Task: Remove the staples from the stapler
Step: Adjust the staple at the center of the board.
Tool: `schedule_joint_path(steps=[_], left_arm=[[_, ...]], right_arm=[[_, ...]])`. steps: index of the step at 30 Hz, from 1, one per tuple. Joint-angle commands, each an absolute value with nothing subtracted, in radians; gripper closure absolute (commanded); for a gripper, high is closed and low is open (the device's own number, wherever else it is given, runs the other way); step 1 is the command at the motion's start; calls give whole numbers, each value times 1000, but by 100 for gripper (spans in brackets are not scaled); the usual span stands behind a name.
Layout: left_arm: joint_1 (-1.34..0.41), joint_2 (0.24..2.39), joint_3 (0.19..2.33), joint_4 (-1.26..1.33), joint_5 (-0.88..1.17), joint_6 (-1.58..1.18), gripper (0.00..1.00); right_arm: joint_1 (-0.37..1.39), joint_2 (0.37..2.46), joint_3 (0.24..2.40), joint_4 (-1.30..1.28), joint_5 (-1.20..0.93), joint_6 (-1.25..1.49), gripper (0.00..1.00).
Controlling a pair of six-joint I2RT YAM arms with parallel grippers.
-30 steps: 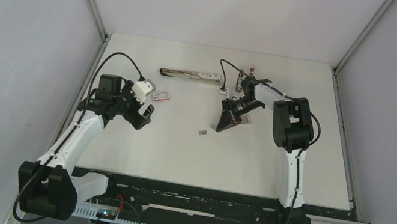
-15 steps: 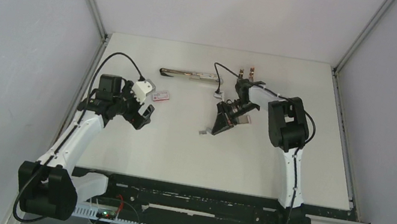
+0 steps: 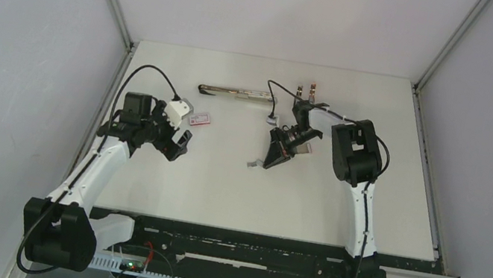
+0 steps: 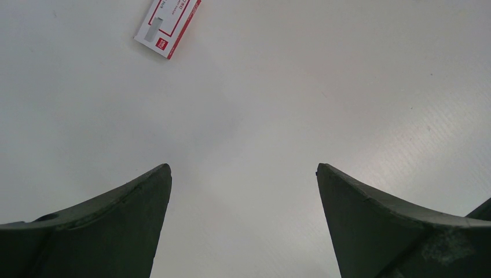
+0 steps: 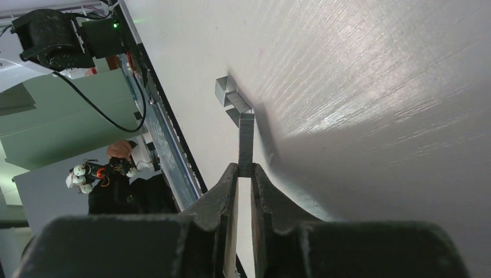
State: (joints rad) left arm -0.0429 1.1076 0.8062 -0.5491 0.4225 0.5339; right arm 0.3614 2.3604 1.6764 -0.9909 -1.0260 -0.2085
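**Staples pinched in my right hand, left hand wide open**

My right gripper [image 3: 259, 161] is nearly shut, its two fingers [image 5: 223, 188] pressed against the sides of a strip of staples [image 5: 245, 145]. I have the strip by one end. The rest sticks straight out past my fingertips, and its free end comes down to the white table [image 3: 220, 187]. Just beside that end lies a shorter piece of staples [image 5: 227, 94], loose on the surface; I cannot tell whether the two touch. From above, this spot is around the middle of the table, a little to the right.

The stapler [image 3: 238, 94] lies well apart from it on the far side, a long bar stretched left to right.

My left gripper [image 4: 243, 174] hangs over the left part of the table with its fingers [image 4: 124, 200] spread as wide as they go and nothing between them, only bare table under them. A small pink-and-white box [image 4: 168, 26] lies flat just beyond it, toward the far side.
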Motion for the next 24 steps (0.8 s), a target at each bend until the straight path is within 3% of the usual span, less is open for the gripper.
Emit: schedule_joint_path(steps=[1,24], left_arm=[[-35,1104,804,-546,440,543,0],[-35,1106,805,-545,442,543,0]], right_arm=[[353,2359,1695,-968,-1024,-180,90],[344,2318,1674,-945,-939,-140,84]])
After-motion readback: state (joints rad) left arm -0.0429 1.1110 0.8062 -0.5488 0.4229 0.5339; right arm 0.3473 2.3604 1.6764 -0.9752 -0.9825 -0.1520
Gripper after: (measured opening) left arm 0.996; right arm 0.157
